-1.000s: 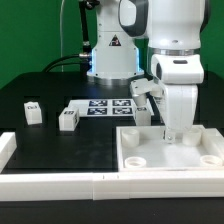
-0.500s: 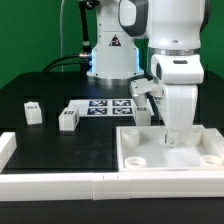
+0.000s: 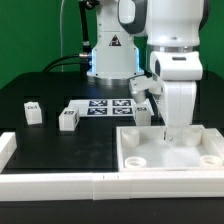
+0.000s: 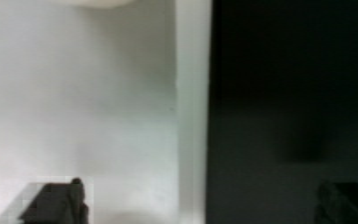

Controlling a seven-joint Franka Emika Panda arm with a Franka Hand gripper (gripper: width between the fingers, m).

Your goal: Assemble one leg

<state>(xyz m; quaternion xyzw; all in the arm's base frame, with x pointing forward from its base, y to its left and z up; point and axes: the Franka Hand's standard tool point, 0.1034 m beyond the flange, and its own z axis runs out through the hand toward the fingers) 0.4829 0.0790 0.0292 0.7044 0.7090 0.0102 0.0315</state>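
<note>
Two white legs with square tags stand on the black table at the exterior view's left: one leg (image 3: 33, 112) and a second leg (image 3: 68, 120). A third white tagged block (image 3: 143, 113) stands just behind the large white panel (image 3: 140, 157). My gripper (image 3: 169, 136) is low over the panel's back part, far from the two left legs. In the wrist view my gripper (image 4: 201, 205) is open and empty. One fingertip (image 4: 55, 203) is over the white panel (image 4: 87, 110), the other over the dark table. No leg shows in the wrist view.
The marker board (image 3: 108, 107) lies flat behind the legs. A low white wall (image 3: 60, 184) runs along the table's front edge, with a white piece (image 3: 6, 148) at the exterior view's left corner. The robot base (image 3: 112, 50) stands at the back.
</note>
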